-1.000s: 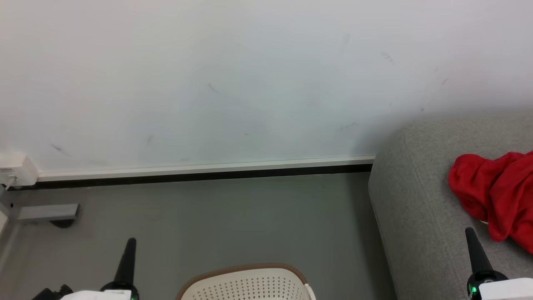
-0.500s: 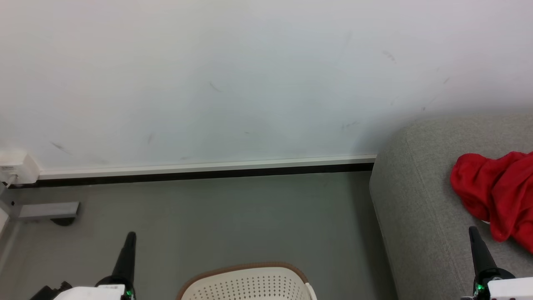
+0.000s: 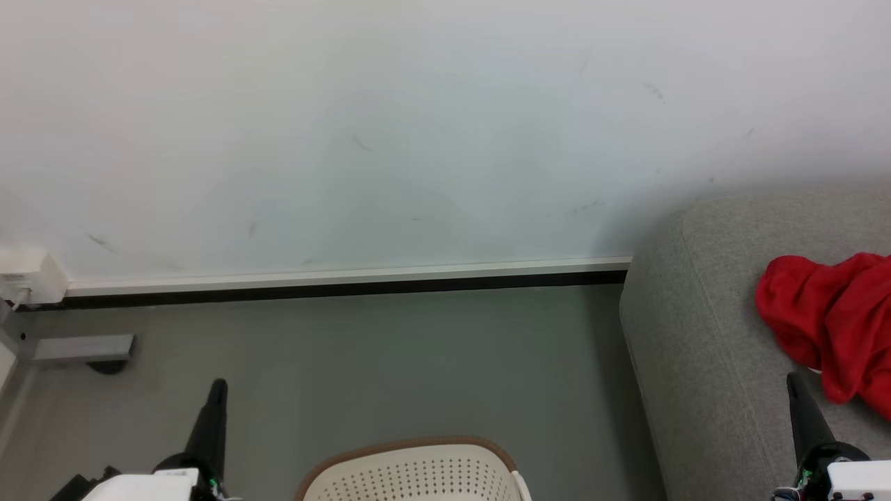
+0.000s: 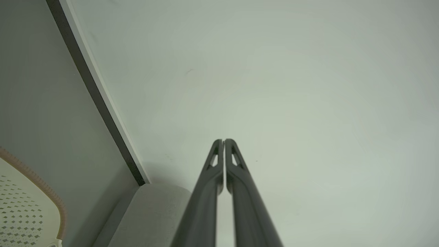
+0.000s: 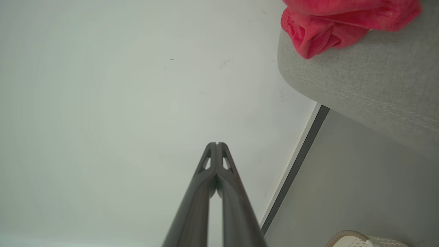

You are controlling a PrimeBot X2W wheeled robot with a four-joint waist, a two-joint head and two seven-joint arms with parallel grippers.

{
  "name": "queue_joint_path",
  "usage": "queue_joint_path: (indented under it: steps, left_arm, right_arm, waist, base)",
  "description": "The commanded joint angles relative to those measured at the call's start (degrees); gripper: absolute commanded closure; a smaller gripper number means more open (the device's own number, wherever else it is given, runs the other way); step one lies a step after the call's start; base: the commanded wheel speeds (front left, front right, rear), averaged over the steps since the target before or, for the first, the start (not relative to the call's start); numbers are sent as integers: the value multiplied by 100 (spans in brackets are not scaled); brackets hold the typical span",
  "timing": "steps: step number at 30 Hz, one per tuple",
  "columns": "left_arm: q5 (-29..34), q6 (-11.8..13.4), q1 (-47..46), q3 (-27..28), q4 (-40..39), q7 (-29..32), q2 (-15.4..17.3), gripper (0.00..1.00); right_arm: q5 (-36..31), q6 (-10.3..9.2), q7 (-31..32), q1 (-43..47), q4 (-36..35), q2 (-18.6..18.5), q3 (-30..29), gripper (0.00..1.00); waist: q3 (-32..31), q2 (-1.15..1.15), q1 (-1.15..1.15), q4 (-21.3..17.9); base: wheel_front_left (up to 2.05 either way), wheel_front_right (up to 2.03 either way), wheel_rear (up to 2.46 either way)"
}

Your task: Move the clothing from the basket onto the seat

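The red clothing (image 3: 832, 327) lies crumpled on the grey seat (image 3: 696, 334) at the right edge of the head view; it also lies on the seat (image 5: 370, 82) as the clothing (image 5: 329, 24) at the top of the right wrist view. The cream basket (image 3: 414, 473) with its brown rim peeks in at the bottom centre on the floor, and the basket (image 4: 24, 206) edge shows at the lower left of the left wrist view. My left gripper (image 3: 217, 386) is shut and holds nothing, left of the basket. My right gripper (image 3: 792, 379) is shut and holds nothing, over the seat just left of the clothing.
A white wall with a white-and-black skirting (image 3: 348, 282) runs behind the grey floor. A white socket box (image 3: 28, 275) and a grey furniture foot (image 3: 80, 348) sit at the far left.
The whole view has drifted slightly; both grippers' tips stand a little higher in the picture, and the right one sits a little further right. The clothing stays on the seat.
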Motion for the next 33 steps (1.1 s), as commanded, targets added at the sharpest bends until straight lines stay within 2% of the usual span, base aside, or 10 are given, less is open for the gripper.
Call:
queue_joint_path:
  steps: [1, 15, 33]
  left_arm:
    - [-121, -27, -94, 30, -10, 38, 45, 100]
    - [-666, -68, -161, 49, 10, 180, 47, 100]
    - [-652, -68, -158, 46, 9, 180, 46, 100]
  right_arm:
    - [126, -10, 41, -61, -44, -3, -60, 100]
    - [540, -11, 192, -99, -39, 77, -198, 100]
    - [499, -11, 191, -99, -37, 82, -209, 100]
  waist:
    - [3, 0, 0, 2]
    - [29, 0, 0, 22]
    - [30, 0, 0, 23]
  base:
    - [0, 0, 0]
    - [0, 0, 0]
    - [0, 0, 0]
